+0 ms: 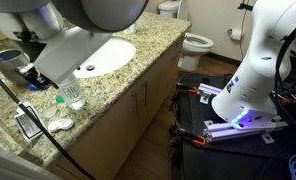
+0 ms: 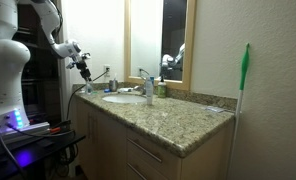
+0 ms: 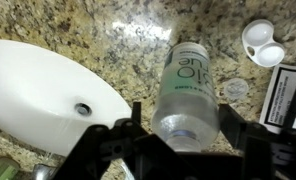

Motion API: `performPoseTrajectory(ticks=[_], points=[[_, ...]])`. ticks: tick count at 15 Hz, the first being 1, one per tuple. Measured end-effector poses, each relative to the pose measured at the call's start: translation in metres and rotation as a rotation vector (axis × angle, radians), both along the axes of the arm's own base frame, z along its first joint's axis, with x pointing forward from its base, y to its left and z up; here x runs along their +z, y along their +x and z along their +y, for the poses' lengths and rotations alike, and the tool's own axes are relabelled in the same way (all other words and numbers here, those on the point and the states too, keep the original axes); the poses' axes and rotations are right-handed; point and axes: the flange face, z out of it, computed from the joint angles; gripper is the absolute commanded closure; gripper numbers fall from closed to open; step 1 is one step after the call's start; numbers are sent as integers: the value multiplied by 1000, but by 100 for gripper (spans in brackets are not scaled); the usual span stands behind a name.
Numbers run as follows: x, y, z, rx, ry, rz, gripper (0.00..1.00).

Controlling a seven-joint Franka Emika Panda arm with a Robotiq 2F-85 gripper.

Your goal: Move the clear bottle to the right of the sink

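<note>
The clear bottle (image 3: 183, 80), with green print on a white label, sits between my jaws in the wrist view. My gripper (image 3: 180, 115) is still closing around it near the top. In an exterior view the bottle (image 1: 73, 95) stands upright at counter level beside the oval white sink (image 1: 106, 55). I cannot tell whether its base touches the granite. The blurred arm hides the jaws there. In an exterior view my gripper (image 2: 84, 68) hangs over the counter's end, away from the faucet (image 2: 146, 88). The sink (image 3: 38, 90) lies to the bottle's left in the wrist view.
A white contact lens case (image 3: 260, 42) and a black-and-white packet (image 3: 286, 95) lie on the granite near the bottle. A small green bottle (image 2: 160, 90) stands by the faucet. A white toilet (image 1: 193, 42) is beyond the counter. A green-tipped stick (image 2: 243, 85) leans at the wall.
</note>
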Motion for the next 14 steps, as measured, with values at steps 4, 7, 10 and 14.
performPoseTrajectory(ticks=[4, 7, 10, 14], points=[[0, 1, -2, -1, 6, -6, 63], [1, 1, -4, -11, 14, -5, 63], [9, 5, -15, -88, 94, 35, 63], [67, 13, -75, -300, 158, 112, 63]])
